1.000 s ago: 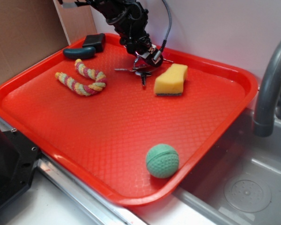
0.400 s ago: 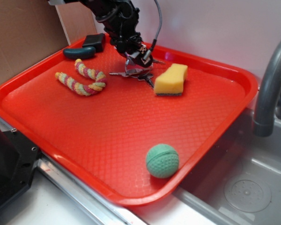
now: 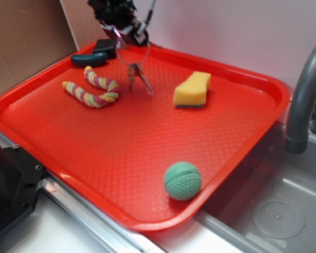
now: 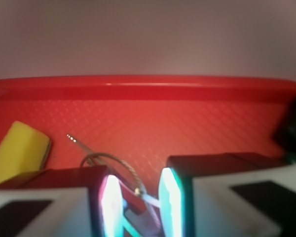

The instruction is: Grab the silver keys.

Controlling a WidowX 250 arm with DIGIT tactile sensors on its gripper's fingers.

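The silver keys [image 3: 136,75] are gripped by their wire ring in the closed end effector [image 3: 127,32] and are hung clear above the red tray [image 3: 147,132]. A rope toy [image 3: 92,88] is seen left, a yellow sponge [image 3: 192,89] right, a green ball [image 3: 182,181] near the front rim.

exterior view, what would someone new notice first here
The silver keys dangle in the air from the gripper above the back of the red tray, their wire ring caught between the jaws. On the tray lie a yellow sponge to the right and a green ball near the front edge.
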